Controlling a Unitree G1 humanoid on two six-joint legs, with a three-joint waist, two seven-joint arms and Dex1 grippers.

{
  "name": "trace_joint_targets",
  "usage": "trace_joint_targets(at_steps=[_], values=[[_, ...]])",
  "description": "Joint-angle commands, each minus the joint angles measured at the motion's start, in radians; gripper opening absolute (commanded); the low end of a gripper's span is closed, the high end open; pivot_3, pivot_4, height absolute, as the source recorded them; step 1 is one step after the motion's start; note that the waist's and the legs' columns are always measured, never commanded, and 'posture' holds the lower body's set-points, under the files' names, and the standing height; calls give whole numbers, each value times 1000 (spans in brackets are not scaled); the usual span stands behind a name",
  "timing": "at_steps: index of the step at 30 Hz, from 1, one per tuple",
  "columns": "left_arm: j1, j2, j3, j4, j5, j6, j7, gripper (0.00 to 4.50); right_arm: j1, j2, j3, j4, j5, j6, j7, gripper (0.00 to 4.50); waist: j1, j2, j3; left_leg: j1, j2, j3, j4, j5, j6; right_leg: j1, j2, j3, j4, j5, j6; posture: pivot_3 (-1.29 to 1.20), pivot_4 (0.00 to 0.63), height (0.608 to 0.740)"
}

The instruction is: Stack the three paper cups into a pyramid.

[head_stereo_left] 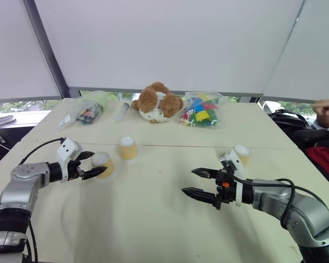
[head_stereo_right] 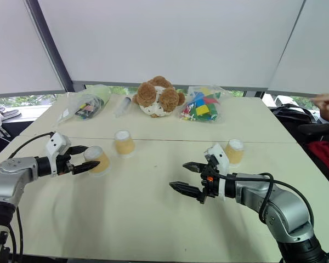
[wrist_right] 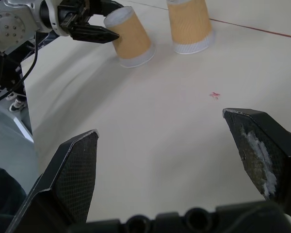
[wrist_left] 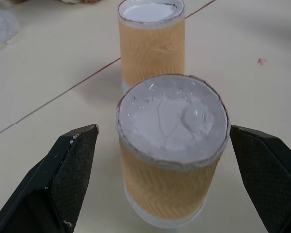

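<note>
1. As the left gripper (head_stereo_right: 88,159) straddled the nearest cup (head_stereo_right: 96,159), we found its jaws open, one finger either side and not touching, seemingly placed to close on it.
2. We saw a second cup (head_stereo_right: 124,142) standing upside down just beyond it on the tabletop (head_stereo_right: 137,208), near enough to serve as a base.
3. The third cup (head_stereo_right: 234,151) stood well apart, behind the right gripper (head_stereo_right: 189,177), whose jaws gaped empty above bare tabletop.
4. We judged no pyramid begun.
</note>
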Motion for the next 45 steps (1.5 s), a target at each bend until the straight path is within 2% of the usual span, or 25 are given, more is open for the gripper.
trace_joint_targets(at_steps=[1,3,4,9,13,17,19,22,29,34,38,40,41,42,43,45], values=[[-29,-51,14,17,2,-52,45,3166,14,-6,-22,-52,15,1,-23,4500,10,0,0,0,0,0,1,0,0,1,0,0,0,0,0,0,150,739],[-33,-61,15,15,1,-52,44,2247,18,-10,-17,-49,16,2,-20,4500,17,-1,0,0,0,0,2,-1,1,1,0,0,0,0,0,0,150,739],[-32,-63,14,11,2,-52,46,2147,21,-13,-15,-49,16,2,-20,4500,18,-1,0,0,0,0,2,-1,1,1,0,0,0,0,0,0,150,739],[-21,-67,10,-14,-4,-31,37,2147,43,-21,-23,-44,17,5,-18,4500,19,-1,0,0,0,0,2,-1,1,1,0,0,0,0,0,0,150,739],[-18,-79,-5,-190,-79,93,-2,2147,91,-78,-78,-18,9,-1,3,4500,24,-1,0,-1,0,0,3,-1,1,1,0,0,0,0,0,0,150,739],[-72,-141,-110,-375,-138,209,-66,2147,144,-148,-188,-10,39,22,15,4500,29,-1,0,-2,0,-2,4,-1,1,3,0,-1,-1,0,0,0,150,739],[-108,-182,-171,-387,-128,219,-95,2147,178,-165,-228,-39,57,35,9,4500,31,-1,0,-2,-1,-3,5,-1,1,4,0,-1,-1,0,0,0,150,739],[-168,-261,-250,-295,-76,158,-121,2147,228,-159,-279,-84,87,49,-15,4500,23,0,0,1,-1,-4,5,-1,3,6,0,-1,-2,0,0,0,150,739],[-355,-512,-374,151,91,-152,-134,2147,338,-120,-319,-172,97,41,-89,4500,21,0,0,2,-2,-6,5,-3,5,8,1,-1,-2,-1,2,0,150,739],[-436,-568,-372,338,137,-272,-173,2147,349,-109,-329,-191,100,36,-125,4500,17,0,0,1,-4,-8,4,-3,6,7,0,-1,-2,-1,2,0,150,739],[-461,-576,-370,409,158,-319,-204,2147,355,-99,-317,-190,92,20,-142,4500,19,0,0,1,-4,-9,4,-3,6,7,0,-1,-2,-1,2,0,150,739],[-456,-580,-368,417,161,-329,-214,3197,348,-94,-303,-183,84,9,-149,4500,20,0,0,1,-4,-9,4,-3,6,8,0,-1,-2,-1,2,0,150,739],[-453,-582,-366,418,162,-333,-217,3494,345,-93,-298,-180,81,6,-151,4500,20,0,0,1,-4,-9,4,-3,6,8,0,-1,-2,-1,2,0,150,739],[-449,-584,-364,419,165,-340,-214,4076,342,-92,-293,-177,80,3,-152,4500,21,0,0,1,-4,-9,4,-3,6,8,0,-1,-2,-1,2,0,150,739],[-445,-585,-360,415,162,-338,-223,4448,338,-92,-286,-174,78,0,-152,4500,21,0,0,1,-5,-10,4,-3,6,8,0,-1,-2,-1,2,0,150,739],[-438,-585,-349,409,160,-346,-211,4448,333,-93,-275,-170,75,-6,-150,4500,21,0,0,1,-5,-10,4,-3,6,8,0,-1,-2,-1,2,0,150,739]])
